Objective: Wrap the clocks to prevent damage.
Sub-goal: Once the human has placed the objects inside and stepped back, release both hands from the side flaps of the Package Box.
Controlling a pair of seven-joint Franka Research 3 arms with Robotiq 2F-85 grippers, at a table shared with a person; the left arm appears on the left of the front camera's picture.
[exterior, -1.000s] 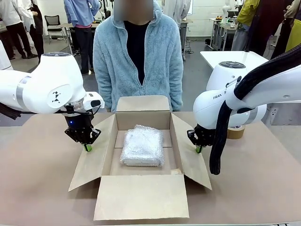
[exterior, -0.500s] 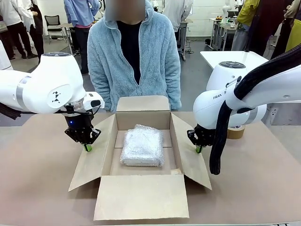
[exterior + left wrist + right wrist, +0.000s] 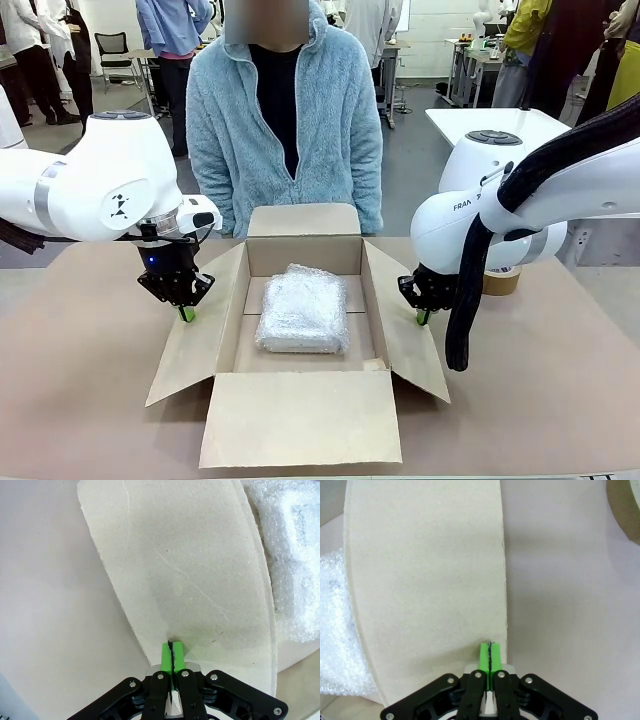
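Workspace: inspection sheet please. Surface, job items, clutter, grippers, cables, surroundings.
Surface: tan table, no damage seen.
Job's things: bubble-wrapped bundle lies flat inside the open cardboard box, flaps spread.
Clutter: brown tape roll on the table behind the right arm.
Grippers: left gripper shut, empty, at the box's left flap edge; right gripper shut, empty, at the right flap edge.
Cables: black hose hangs off the right arm.
Surroundings: person in light blue fleece at the far side; other people behind.
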